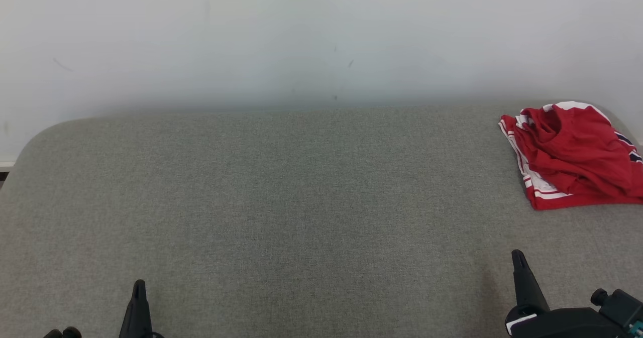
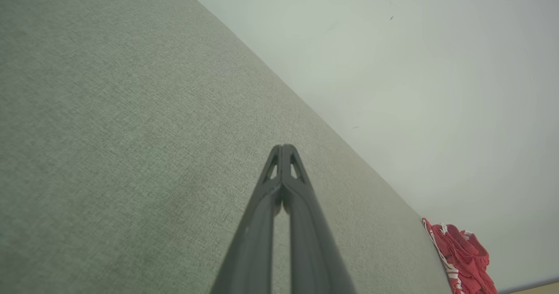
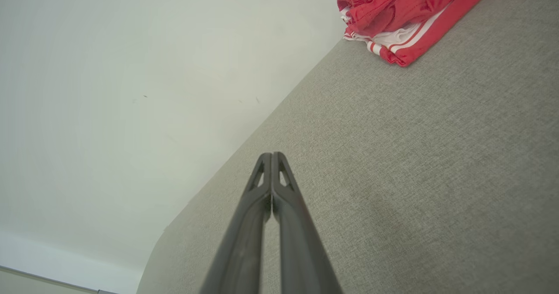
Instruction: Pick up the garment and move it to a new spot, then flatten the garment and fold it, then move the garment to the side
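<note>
Left pincer (image 2: 283,147) and right pincer (image 3: 271,154) have dark, tapered, slotted fingers (image 3: 244,233).

- Left gripper (image 1: 138,289): low at left of head view, fingers (image 2: 255,241) pressed together to the tips
- Right gripper (image 1: 518,258): low at right, fingers (image 3: 244,241) likewise closed flat against each other

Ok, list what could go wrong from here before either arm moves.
1. The garment lies bunched at the far right corner of the table, close to the edge; a pull could drag it off.
2. Its layers overlap, so the right gripper may pinch several at once, or only one.
3. The right gripper and the left gripper are shut; reaching in that way would likely shove the cloth rather than grasp it.
</note>
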Controlling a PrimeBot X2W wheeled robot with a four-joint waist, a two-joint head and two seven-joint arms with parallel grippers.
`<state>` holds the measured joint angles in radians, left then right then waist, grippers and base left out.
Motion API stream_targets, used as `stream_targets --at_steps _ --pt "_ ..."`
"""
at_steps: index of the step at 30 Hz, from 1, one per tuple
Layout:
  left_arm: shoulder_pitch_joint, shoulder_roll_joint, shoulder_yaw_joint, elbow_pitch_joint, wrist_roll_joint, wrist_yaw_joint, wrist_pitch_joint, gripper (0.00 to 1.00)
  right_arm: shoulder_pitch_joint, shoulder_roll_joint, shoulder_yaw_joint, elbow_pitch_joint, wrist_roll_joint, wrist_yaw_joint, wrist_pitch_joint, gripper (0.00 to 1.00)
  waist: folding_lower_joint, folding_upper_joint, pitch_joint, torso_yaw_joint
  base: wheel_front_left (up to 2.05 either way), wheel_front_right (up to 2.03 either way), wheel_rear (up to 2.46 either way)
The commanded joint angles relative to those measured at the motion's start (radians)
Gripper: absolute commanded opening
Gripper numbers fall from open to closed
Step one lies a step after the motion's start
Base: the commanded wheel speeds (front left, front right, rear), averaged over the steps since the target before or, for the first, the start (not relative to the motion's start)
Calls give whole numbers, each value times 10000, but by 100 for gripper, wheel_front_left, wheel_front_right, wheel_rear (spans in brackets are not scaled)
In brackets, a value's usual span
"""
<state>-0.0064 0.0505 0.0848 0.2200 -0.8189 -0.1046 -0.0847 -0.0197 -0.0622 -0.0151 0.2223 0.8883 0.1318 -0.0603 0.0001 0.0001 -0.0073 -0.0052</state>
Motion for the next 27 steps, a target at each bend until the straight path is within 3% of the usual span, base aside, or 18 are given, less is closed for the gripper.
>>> stream_targets --at_steps 1,27 --pt "-309 17 50 -70 -460 -27 100 0 -200 -39 -69 -78 416 -7 87 0 -1 -1 2 1 0 0 0" --pt "-618 11 153 48 -3370 -124 850 0 -501 -14 -382 21 3097 -11 697 0 -1 -1 33 17 0 0 0"
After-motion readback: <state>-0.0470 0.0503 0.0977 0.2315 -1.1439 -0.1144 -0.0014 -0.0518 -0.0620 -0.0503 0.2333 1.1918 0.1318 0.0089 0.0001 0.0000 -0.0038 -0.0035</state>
